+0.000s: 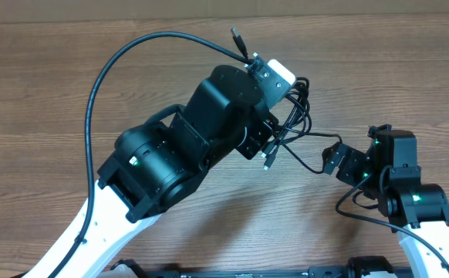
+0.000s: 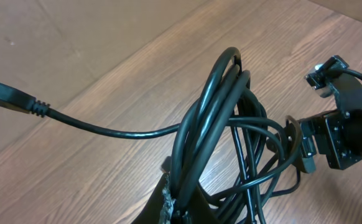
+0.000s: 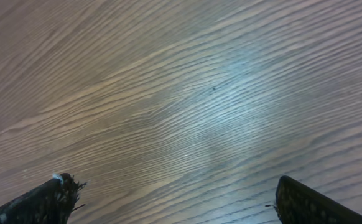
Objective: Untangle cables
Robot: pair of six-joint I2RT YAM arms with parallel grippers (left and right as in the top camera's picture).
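Notably, cables (image 2: 213,118) held up in left gripper.

Thin black cables (image 2: 192,144) bunch in tangled loops, one plug end (image 2: 7,94) trailing left.

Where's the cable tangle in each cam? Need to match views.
Overhead: cable tangle right of centre, upper half.
Left wrist: centre, loops rising from the bottom edge.
Right wrist: not in it, only table.
Shared landmark: right hand, just right of the tangle in both other views.
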